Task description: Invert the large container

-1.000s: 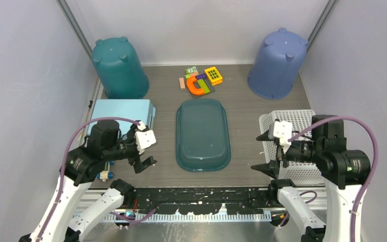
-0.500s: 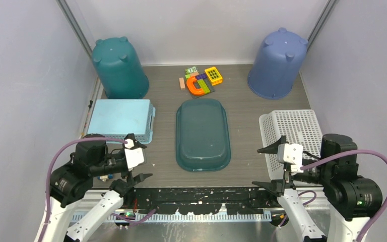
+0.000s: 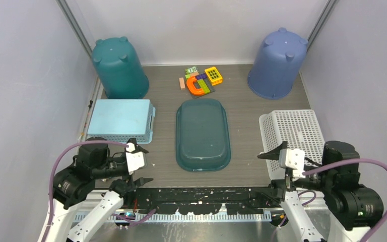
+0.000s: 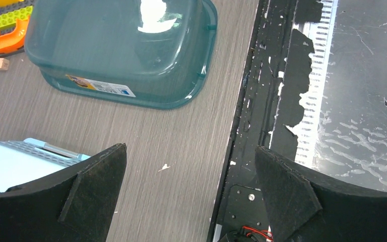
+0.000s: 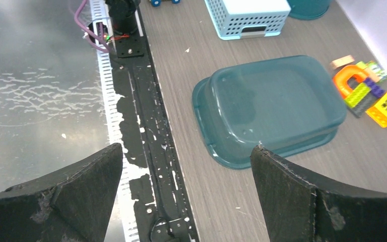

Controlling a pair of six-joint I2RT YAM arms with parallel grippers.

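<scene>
Large container = translucent dark-teal plastic tub (image 3: 203, 133), rectangular with rounded corners, sitting in the middle of the grey wood-grain tabletop (image 3: 161, 108). It lies between the two arms and nothing touches it.

Status: looks done. Both wrist views show the tub's flat base facing up and its flared rim flat on the tabletop, and the label on its side wall sits near the rim. So it reads as already upside down. It sits level, with no tilt visible.

Left hand (image 3: 143, 164): fingers wide apart and empty, raised by the near edge, well apart from the tub. The left wrist view shows only tabletop and the black edge strip between the fingers.

Right hand (image 3: 268, 170): same, fingers spread wide, holding nothing, near the near edge. The tub is ahead of it, not between the fingers.

Left to do: nothing on the tub as far as I can judge. At most the arms go to rest. I can't confirm whether anything is trapped under the tub; the plastic is too dark to see through.

Other items, all apart from the tub:
- teal plastic bucket (image 3: 119, 68), inverted, far left
- blue plastic bucket (image 3: 277, 63), inverted, far right
- light-blue perforated basket (image 3: 121, 120), bottom up, left of the tub
- white perforated basket (image 3: 292, 136), right of the tub
- pile of coloured toy blocks (image 3: 200, 80), beyond the tub
</scene>
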